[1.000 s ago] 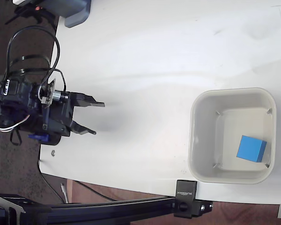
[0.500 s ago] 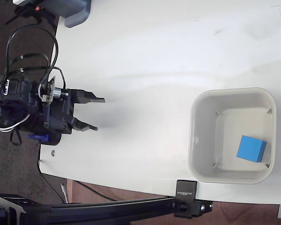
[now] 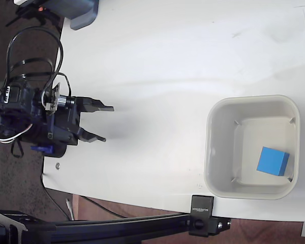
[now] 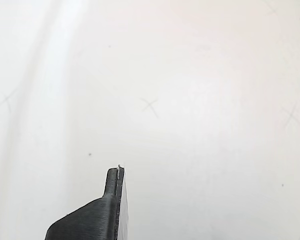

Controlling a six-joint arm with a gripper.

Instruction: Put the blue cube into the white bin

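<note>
While blue cube (image 3: 273, 161) lies in white bin (image 3: 252, 147), end effector (image 3: 107, 123) level at table's left edge, seemingly spread, empty

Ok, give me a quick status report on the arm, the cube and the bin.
Gripper open and empty, at the table's left edge in the fixed view. Blue cube lies inside the white bin, lower right corner. Nothing between them.

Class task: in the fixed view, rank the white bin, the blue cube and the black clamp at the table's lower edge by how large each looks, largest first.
1. The white bin, by far the largest.
2. The black clamp, which looks larger than the blue cube, so I would rank the cube last; the cube lies deep in the bin, which may shrink it slightly.
</note>
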